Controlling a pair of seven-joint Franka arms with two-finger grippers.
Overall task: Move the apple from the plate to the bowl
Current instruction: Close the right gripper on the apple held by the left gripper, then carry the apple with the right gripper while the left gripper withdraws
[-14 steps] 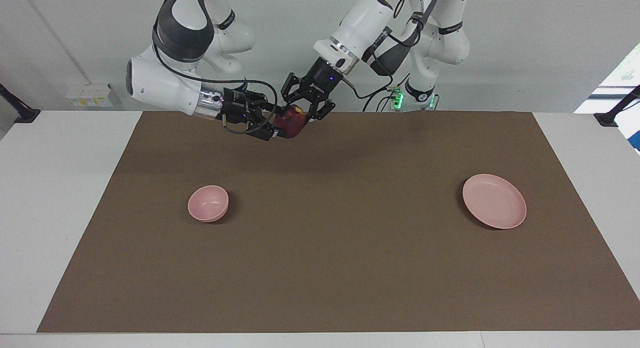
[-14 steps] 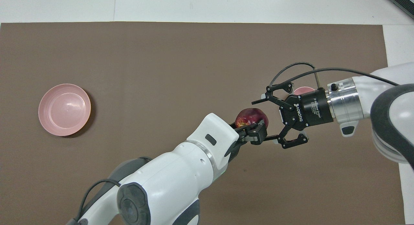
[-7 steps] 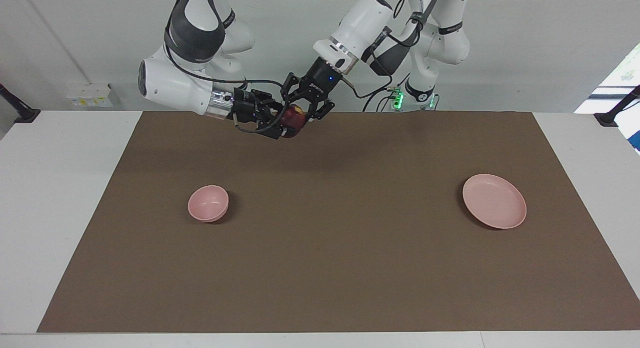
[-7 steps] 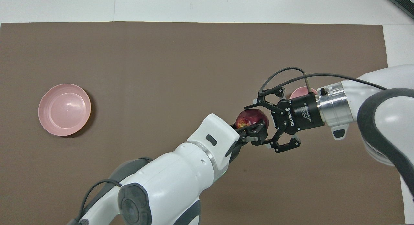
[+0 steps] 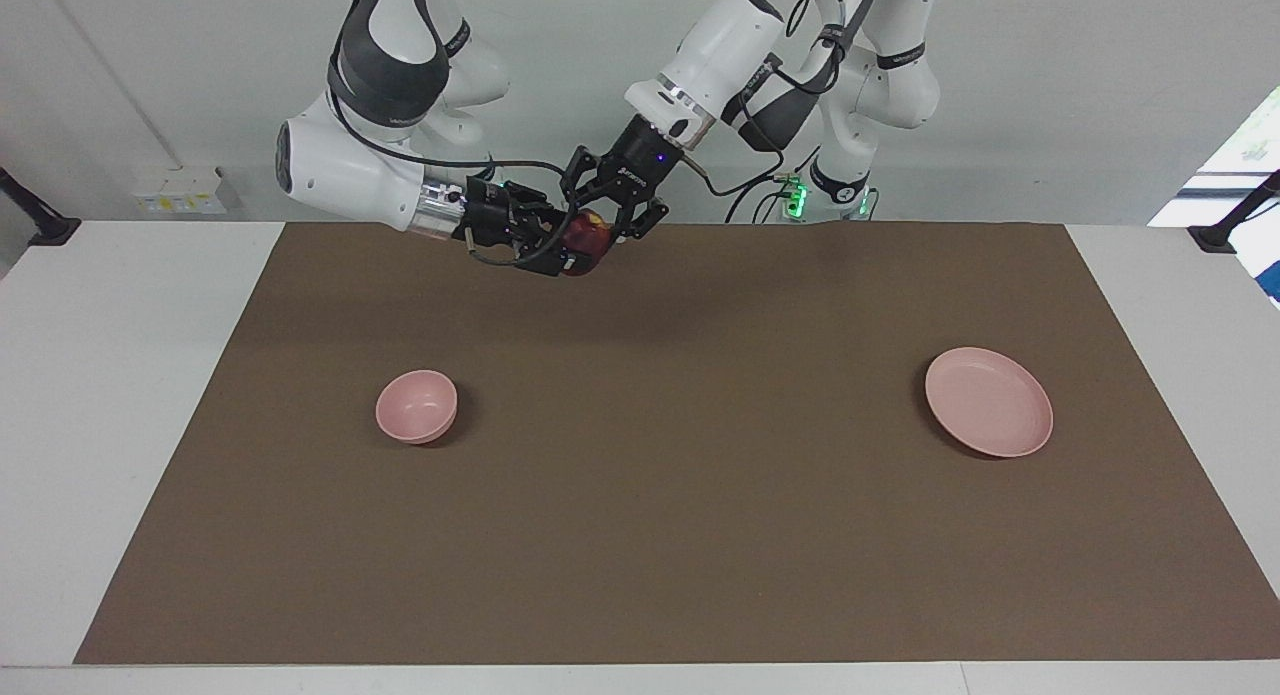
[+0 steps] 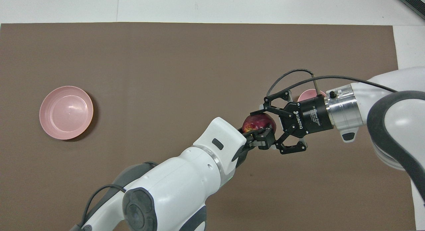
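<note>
Since a second earlier, the right gripper [image 5: 566, 247] had closed around the apple [image 5: 586, 239], held mid-air by the left gripper [image 5: 604, 222] too; an early release risked dropping it short of the bowl [image 5: 416, 406].

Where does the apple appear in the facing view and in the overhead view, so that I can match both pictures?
Facing view: the apple is up in the air near the top middle, between the left pincer and the right pincer.
Overhead view: the apple is right of centre, between both pincers.
Shared landmark: the plate, bare, at the left arm's end.
</note>
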